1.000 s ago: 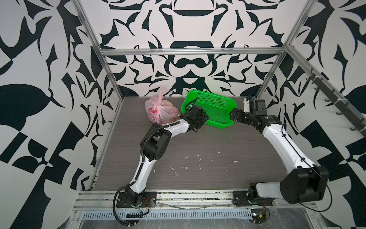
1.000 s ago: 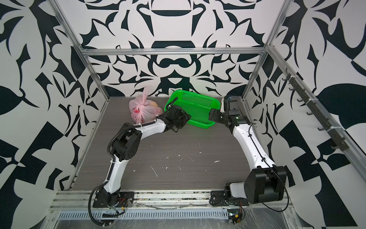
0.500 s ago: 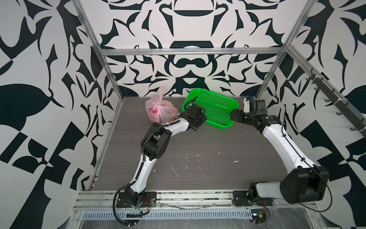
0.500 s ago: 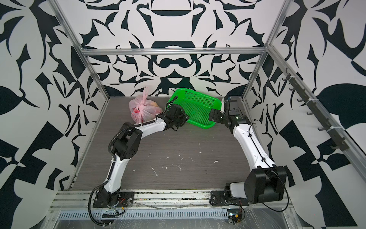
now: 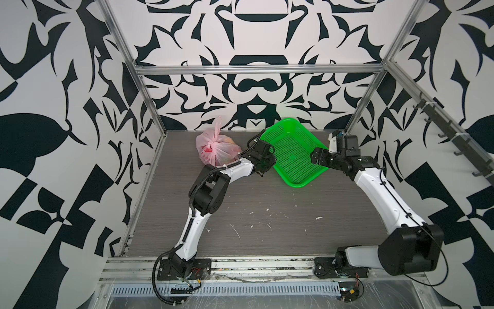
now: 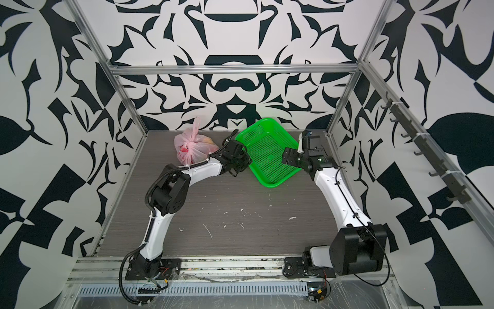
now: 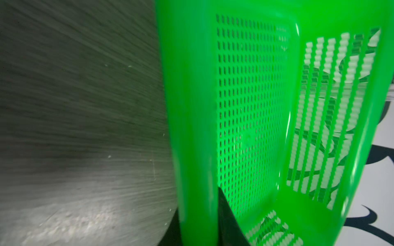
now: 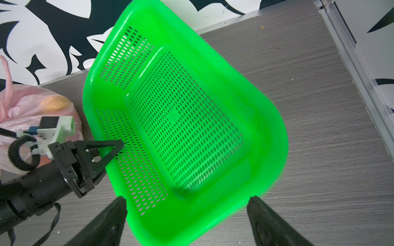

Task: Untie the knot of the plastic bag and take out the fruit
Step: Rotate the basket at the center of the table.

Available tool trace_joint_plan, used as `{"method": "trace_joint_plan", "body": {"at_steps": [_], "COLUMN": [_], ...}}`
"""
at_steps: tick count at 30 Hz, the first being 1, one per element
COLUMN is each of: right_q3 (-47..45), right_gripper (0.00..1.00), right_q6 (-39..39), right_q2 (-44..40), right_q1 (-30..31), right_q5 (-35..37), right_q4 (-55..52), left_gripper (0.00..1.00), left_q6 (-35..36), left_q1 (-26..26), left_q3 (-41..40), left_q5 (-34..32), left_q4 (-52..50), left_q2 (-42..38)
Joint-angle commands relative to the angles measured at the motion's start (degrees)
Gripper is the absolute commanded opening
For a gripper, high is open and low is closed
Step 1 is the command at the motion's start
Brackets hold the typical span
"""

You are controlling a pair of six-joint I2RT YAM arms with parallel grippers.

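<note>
Top views overhead from front, wrist views near basket (image 8: 181, 127)

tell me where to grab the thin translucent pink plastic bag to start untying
Probably pinch the upright pink handle loop just above the twisted pink knot, coming from above: it stands free of the bulging translucent pink plastic bag.

Plastic bag (image 5: 213, 149): translucent pink with red printed marks, upper centre-left in both top views.
Fruit (image 8: 53, 102): an orange-yellow patch showed through the pink film.
Basket (image 5: 294, 155): bright green, pierced by a regular grid of small slots.
Table (image 5: 267, 208): grey wood grain, flecked with white.
Walls (image 5: 254, 88): white with bold black leaf-like shapes.
Left arm (image 5: 192, 235), Right arm (image 5: 379, 192): white links, black joints.
Frame rails (image 5: 256, 70): plain silver.
</note>
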Motion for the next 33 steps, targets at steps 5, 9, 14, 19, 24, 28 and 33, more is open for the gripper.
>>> {"method": "trace_joint_plan", "body": {"at_steps": [5,9,14,19,24,28,33], "right_q3": [-0.57,-1.35,-3.13,-5.21,-6.77,-8.03,-8.97], "right_gripper": [0.91,0.90,0.89,0.89,0.88,0.88,0.87], "right_q6": [0.92,1.27,1.23,0.91,0.36,0.26,0.77], "right_q2": [-3.61,-4.47,-5.98,-7.08,-7.36,-7.84,-7.89], "right_q1": [-0.27,-0.27,-0.28,-0.32,-0.31,-0.25,-0.25], "right_q5": [-0.08,-0.13,-0.21,-0.28,-0.26,-0.05,-0.80], "right_q4": [0.50,-0.01,-0.52,-1.09,-1.86,-1.82,-0.67], "left_gripper": [0.11,0.09,0.09,0.09,0.08,0.08,0.08], "left_q6": [12.30,18.35,24.63,27.32,27.68,27.17,26.07], "left_q1": [0.33,0.32,0.23,-0.34,-1.20,-2.03,-2.66], "left_q3": [-0.50,-1.36,-5.93,-12.36,-16.57,-19.15,-21.26], "left_q5": [3.30,3.55,4.37,5.85,5.79,5.91,5.66], "left_q4": [-15.19,-23.10,-27.79,-28.25,-28.25,-27.95,-27.41], "left_q2": [-6.14,-9.52,-14.24,-18.74,-21.90,-23.73,-24.66]}}
